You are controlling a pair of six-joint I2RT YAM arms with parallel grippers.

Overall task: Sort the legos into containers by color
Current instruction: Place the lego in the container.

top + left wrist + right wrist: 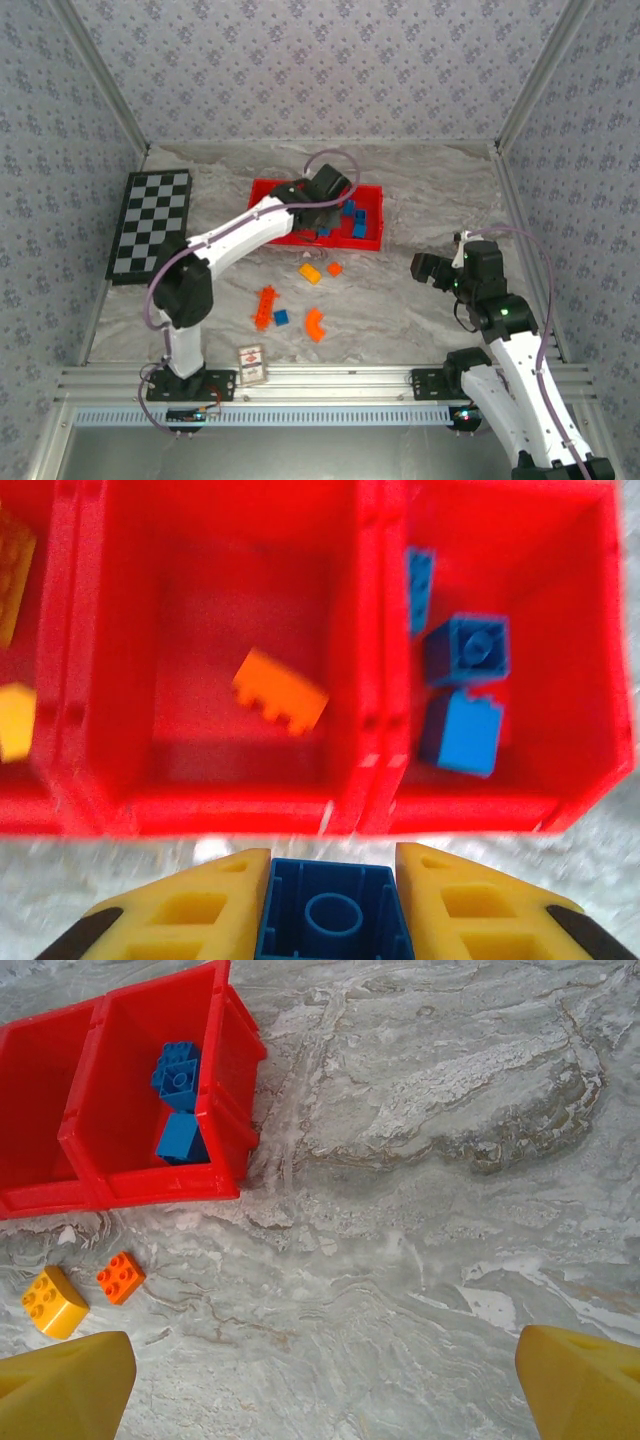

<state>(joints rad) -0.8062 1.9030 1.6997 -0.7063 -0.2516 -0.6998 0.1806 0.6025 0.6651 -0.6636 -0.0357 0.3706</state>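
A blue brick (333,915) sits clenched between the yellow fingers (230,875) of the left claw (333,865). It is poised just short of the near wall of the red tray (200,810), in front of the middle compartment and a little left of the divider to the blue one. The sorting of the legos looks about half done. In the left wrist view the right compartment holds three blue bricks (468,648), the middle one a single orange brick (280,692), and the left one yellow pieces (15,720) cut off by the frame edge. From above, five pieces lie loose on the tabletop (420,190) on the near side of the tray. A yellow brick (309,272) and a small orange brick (334,268) lie side by side. Nearer the arms are a long orange piece (265,306), a small blue brick (281,317) just beside it and a curved orange piece (316,324). The held brick likely needs a shift right over the blue compartment before release. The right claw (430,268) hangs released, jaws wide with nothing between them, over bare marble well to the right of the tray. A white card (251,362) and a checkerboard (150,222) lie apart from the work.
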